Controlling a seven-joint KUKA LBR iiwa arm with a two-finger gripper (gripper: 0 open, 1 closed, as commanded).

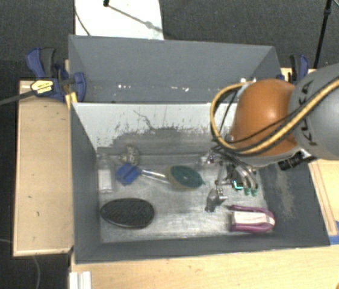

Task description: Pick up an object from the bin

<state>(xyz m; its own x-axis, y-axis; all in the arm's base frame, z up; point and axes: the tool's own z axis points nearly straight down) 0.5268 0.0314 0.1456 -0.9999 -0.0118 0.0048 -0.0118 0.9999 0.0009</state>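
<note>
Camera view: grey metal bin [85, 179], gripper [212, 202] low inside it, right of centre.
Gripper tip sits over bare floor between a teal round piece [185, 176] on its left and a purple-and-white oblong item [251, 220], the nearest thing, lying just beside it toward the front right corner. Whether the gripper is parted or closed: cannot tell. Further left: a blue-headed piece with a clear handle [127, 173]; a black oval pad [127, 212], front left.

Bin [157, 125] of scuffed, matt grey metal; black oval pad [127, 212] — dull, finely textured; purple packet [251, 220] — glossy.
</note>
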